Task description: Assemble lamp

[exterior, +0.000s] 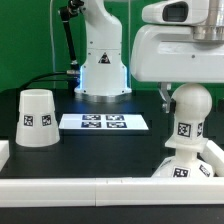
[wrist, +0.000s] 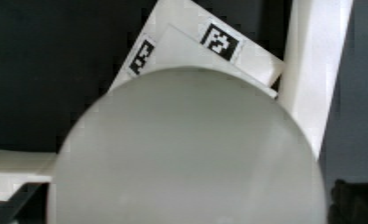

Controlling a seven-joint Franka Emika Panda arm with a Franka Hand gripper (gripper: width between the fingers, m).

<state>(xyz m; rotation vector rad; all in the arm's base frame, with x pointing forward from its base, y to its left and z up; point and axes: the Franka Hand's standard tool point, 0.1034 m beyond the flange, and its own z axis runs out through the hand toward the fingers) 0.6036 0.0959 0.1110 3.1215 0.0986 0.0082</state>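
My jaws are around the bulb (exterior: pixel 188 108); whether they grip it I cannot tell. The bulb stands upright on the base (exterior: pixel 186 165), at the exterior view's right. The shade (exterior: pixel 37 118) sits well apart on the black surface (exterior: pixel 90 155), beside the marker board (exterior: pixel 104 122).

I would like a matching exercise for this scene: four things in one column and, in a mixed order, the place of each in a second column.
Things:
1. shade
2. marker board
3. bulb
4. base

Places:
A. upright on the base
B. flat on the table, middle
C. exterior view's right, under the bulb
D. alone at the exterior view's left

Pairs: 1-D, 2-B, 3-A, 4-C
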